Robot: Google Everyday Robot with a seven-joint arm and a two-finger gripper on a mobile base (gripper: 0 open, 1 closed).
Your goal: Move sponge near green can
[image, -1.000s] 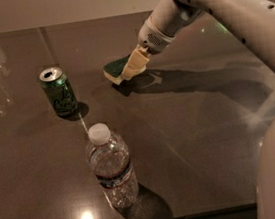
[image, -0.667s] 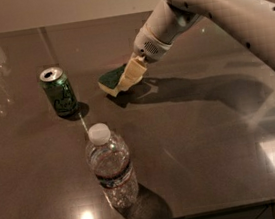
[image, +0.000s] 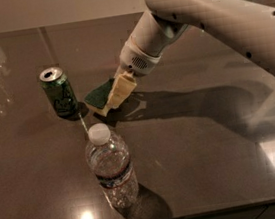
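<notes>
Jaws clamped on sponge (image: 98,94), carried closer since earlier, now just beside green can (image: 59,92)

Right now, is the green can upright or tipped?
Upright: the green can stands on its base, silver top up. The gripper holds the sponge close beside it.

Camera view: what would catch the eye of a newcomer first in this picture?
The big pale arm reaches in from the upper right, and its hand, at the middle of the dark table, grips the sponge just right of the green can. A clear bottle with a white cap stands in front, nearer the camera.
</notes>
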